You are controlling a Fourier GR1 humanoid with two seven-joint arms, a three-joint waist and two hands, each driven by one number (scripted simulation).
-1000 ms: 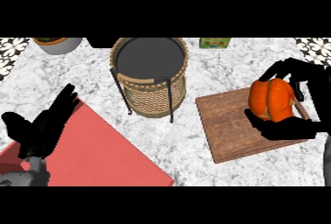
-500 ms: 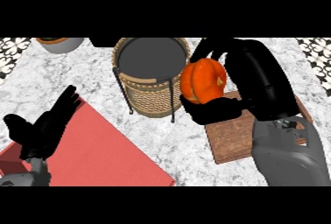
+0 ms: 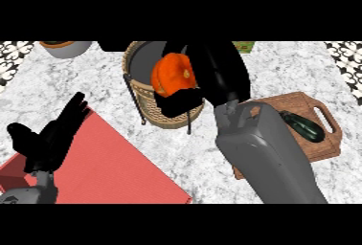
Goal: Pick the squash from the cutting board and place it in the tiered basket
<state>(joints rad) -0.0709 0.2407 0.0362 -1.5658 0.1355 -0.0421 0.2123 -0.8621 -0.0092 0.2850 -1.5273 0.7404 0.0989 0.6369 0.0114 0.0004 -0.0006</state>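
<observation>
Orange squash [image 3: 174, 74] sits in the right hand [image 3: 212, 72], over the open top of the woven tiered basket [image 3: 152, 103]. Black fingers [image 3: 185, 99] curl round the squash from below and from the right side, so the hand is closed on it. Squash is above the basket's dark inner bowl, toward the right rim; whether it touches the rim or the inside is hard to tell, since the hand covers that part. Right grey forearm [image 3: 265, 153] comes up from the lower edge and crosses the left part of the wooden cutting board [image 3: 322, 143].

Cutting board lies right of the basket, on the marble counter [image 3: 106, 76], handle hole [image 3: 326, 116] at its far right corner. A dark green oval thing [image 3: 305, 127] lies on the board just beside the forearm, probably a vegetable, too dark to name. Squash is off the board.

Basket stands on thin black legs [image 3: 134, 98], upright, near the counter's back middle.

Left hand [image 3: 53, 139] shows at the left, fingers straight and pointing up, holding nothing, resting over the edge of a red mat [image 3: 120, 167]. Mat lies at the lower left, tilted, its corner near the basket's legs but apart.

At the back left a grey bowl [image 3: 67, 48] with a brown rim stands, cut by the view's edge. At the back, right of the basket, a small green thing [image 3: 244, 46] shows, partly hidden.
</observation>
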